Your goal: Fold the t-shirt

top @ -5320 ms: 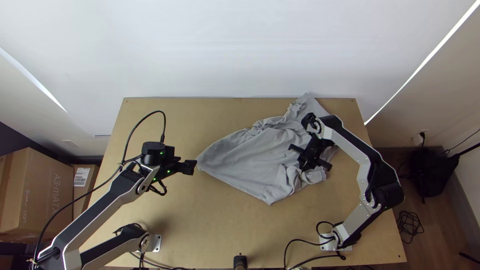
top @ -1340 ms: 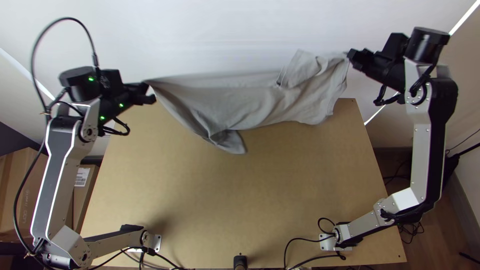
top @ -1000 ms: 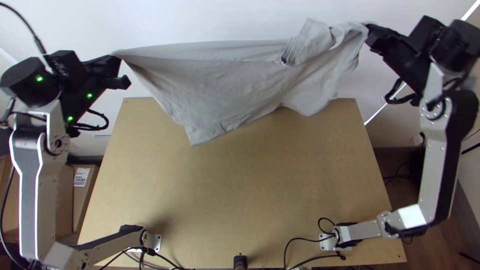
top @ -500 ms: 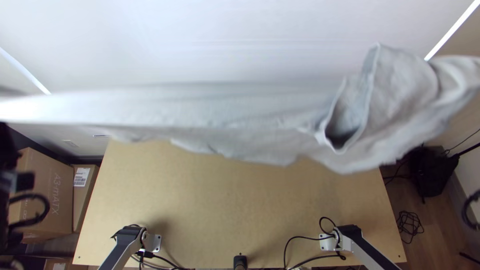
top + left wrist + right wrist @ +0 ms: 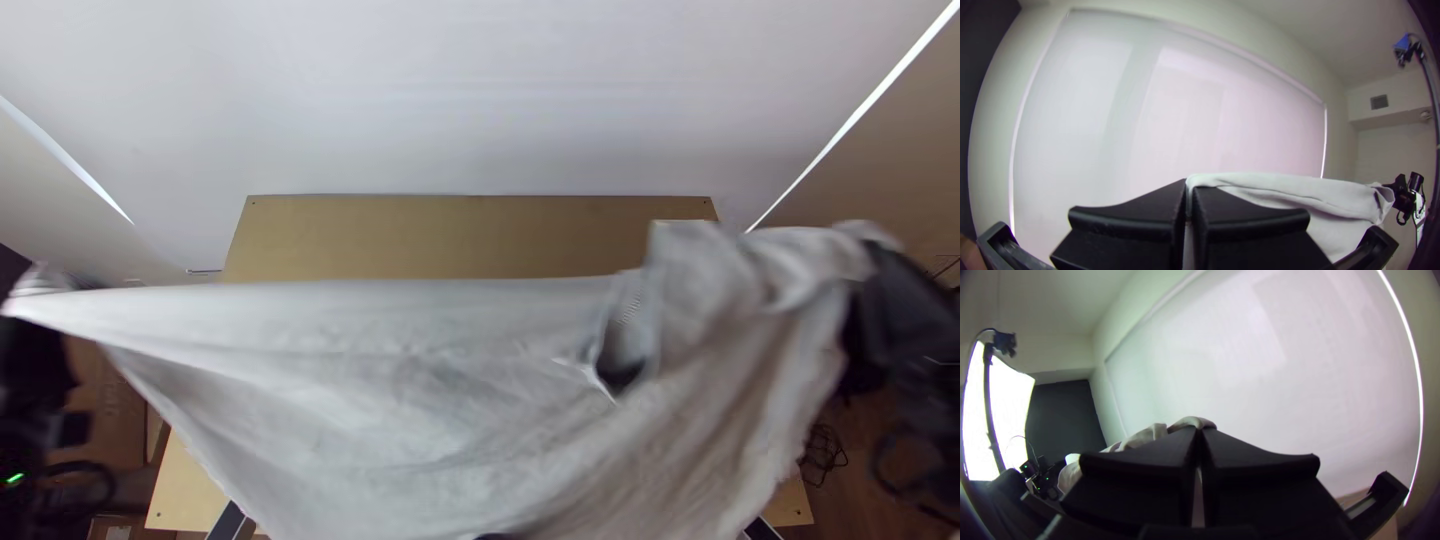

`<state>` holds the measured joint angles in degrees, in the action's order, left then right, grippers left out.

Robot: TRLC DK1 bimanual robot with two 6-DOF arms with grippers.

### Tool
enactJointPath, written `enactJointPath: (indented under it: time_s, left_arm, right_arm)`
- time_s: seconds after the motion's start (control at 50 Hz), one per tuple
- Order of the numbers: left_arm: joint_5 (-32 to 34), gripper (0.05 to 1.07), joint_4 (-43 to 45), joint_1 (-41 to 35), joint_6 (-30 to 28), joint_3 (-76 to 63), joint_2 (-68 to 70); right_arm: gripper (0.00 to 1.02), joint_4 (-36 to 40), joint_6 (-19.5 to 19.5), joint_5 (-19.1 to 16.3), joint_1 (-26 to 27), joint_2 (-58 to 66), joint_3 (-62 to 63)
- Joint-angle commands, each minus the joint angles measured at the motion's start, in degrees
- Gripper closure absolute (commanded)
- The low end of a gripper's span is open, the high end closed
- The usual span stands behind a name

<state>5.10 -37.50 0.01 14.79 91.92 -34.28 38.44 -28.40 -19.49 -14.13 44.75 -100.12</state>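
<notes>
My left gripper is a blurred dark shape at the left edge of the top view, and my right gripper is at the right. Between them the grey t-shirt hangs stretched high above the table, its upper edge nearly straight and its lower part draping toward the near side. A sleeve-like opening shows right of the middle. In its wrist view the left gripper is shut on a corner of the t-shirt. The right gripper is shut on another bunched part of the t-shirt.
The wooden table shows behind the raised cloth, with its near corners below. Boxes stand on the floor at the left. Cables lie on the floor at the right. A white wall rises beyond the table's far edge.
Both grippers took hold of the t-shirt and lifted it off the table, moving apart and up. Since half a second ago the raised cloth has come toward the near side and covers more of the table.
</notes>
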Motion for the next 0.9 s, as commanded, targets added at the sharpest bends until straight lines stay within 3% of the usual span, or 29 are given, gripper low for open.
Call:
enactJointPath:
  time_s: [0.0,0.06,0.22,0.4,0.64,0.88]
  left_arm:
    - [-0.36,1.05,-1.00,-0.36,2.00,-11.50,3.26]
    - [0.79,1.05,-1.79,-0.71,2.62,-18.35,4.93]
    - [3.86,1.05,-0.39,-0.89,3.76,-36.11,7.65]
    - [5.36,1.05,6.47,-0.98,3.76,-48.41,3.52]
    - [5.79,1.05,18.69,0.52,1.21,-53.77,-11.33]
    - [5.79,1.05,30.38,1.40,0.24,-48.85,-32.87]
  right_arm:
    - [1.00,0.50,-3.15,0.59,-3.54,-0.81,13.37]
    - [1.00,0.24,-3.15,0.85,-6.35,-1.60,21.45]
    - [1.00,-0.82,-3.15,0.76,-6.79,-0.37,38.59]
    - [1.00,-10.13,-3.15,0.76,-5.64,3.94,50.37]
    - [1.00,-19.36,-2.97,0.59,0.77,17.04,52.04]
    - [1.00,-24.99,-1.92,0.33,6.13,34.44,45.01]
